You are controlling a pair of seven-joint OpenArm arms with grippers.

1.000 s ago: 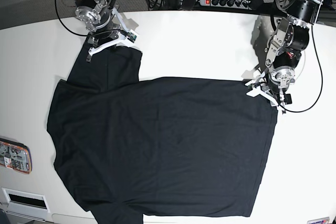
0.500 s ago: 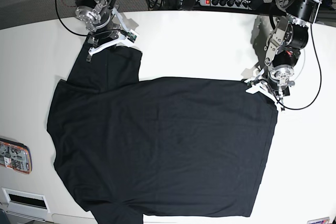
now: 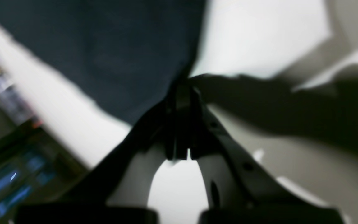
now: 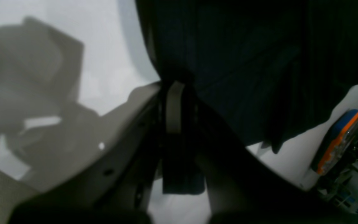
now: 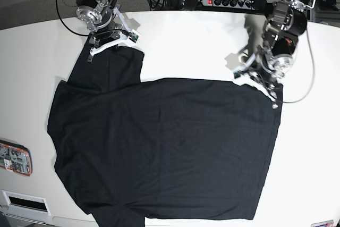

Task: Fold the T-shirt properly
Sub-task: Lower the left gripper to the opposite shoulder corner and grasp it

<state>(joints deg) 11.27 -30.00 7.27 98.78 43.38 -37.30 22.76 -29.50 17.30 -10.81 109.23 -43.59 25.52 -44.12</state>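
Observation:
The black T-shirt [image 5: 164,147] lies spread flat on the white table [image 5: 191,41]. My right gripper [image 5: 110,46] is at the back left, over the sleeve. In the right wrist view that gripper [image 4: 176,87] is shut on a fold of the T-shirt [image 4: 244,62], and a strip of cloth hangs between its fingers. My left gripper [image 5: 259,86] is at the shirt's back right corner. The left wrist view is blurred, but the gripper [image 3: 182,90] there has its jaws shut on the edge of the T-shirt [image 3: 104,56].
An orange-edged device [image 5: 15,158] lies at the table's left edge, also in the right wrist view [image 4: 337,140]. A white box [image 5: 24,203] sits at the front left. A power strip [image 5: 228,1] and cables run along the back edge.
My left gripper has closed on the shirt's back right corner and shifted left and toward the back. The right arm and the rest of the shirt have stayed still.

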